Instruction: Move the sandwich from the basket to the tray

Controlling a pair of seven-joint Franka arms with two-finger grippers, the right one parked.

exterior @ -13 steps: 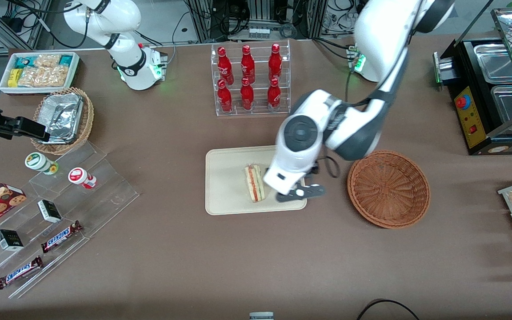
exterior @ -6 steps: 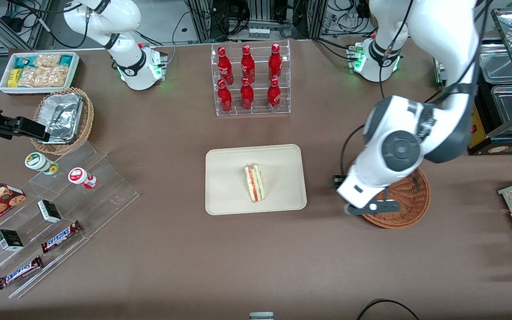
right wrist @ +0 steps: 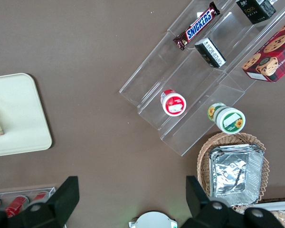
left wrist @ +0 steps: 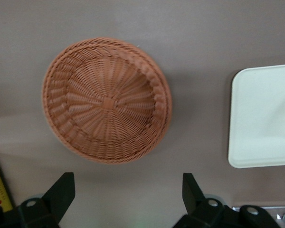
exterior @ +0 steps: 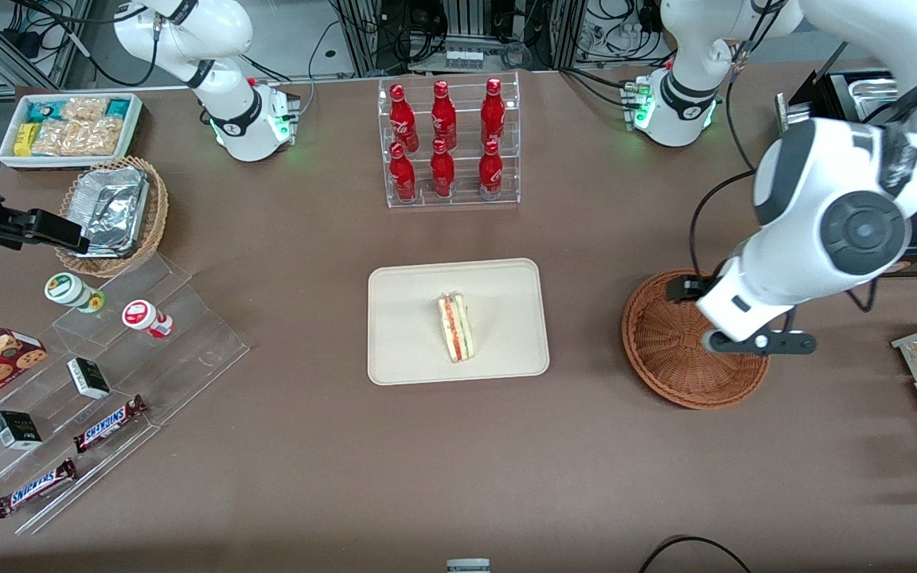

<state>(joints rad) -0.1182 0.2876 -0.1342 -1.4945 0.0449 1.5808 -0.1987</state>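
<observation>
Arm has swung off toward its own end of the table.
The gripper [left wrist: 126, 190] hangs spread above the bare basket [exterior: 665, 358]; the sandwich [exterior: 456, 327] lies on the tray [exterior: 403, 318].

Pale triangular sandwich wedge [exterior: 455, 328] with red, orange and green layers lies on flat cream-beige rectangular tray [exterior: 411, 350], near its middle. Round reddish-brown woven wicker basket [exterior: 665, 354] sits beside tray, toward working arm's end. Left arm's gripper [exterior: 757, 343] hangs above basket's edge, nothing in it.
</observation>
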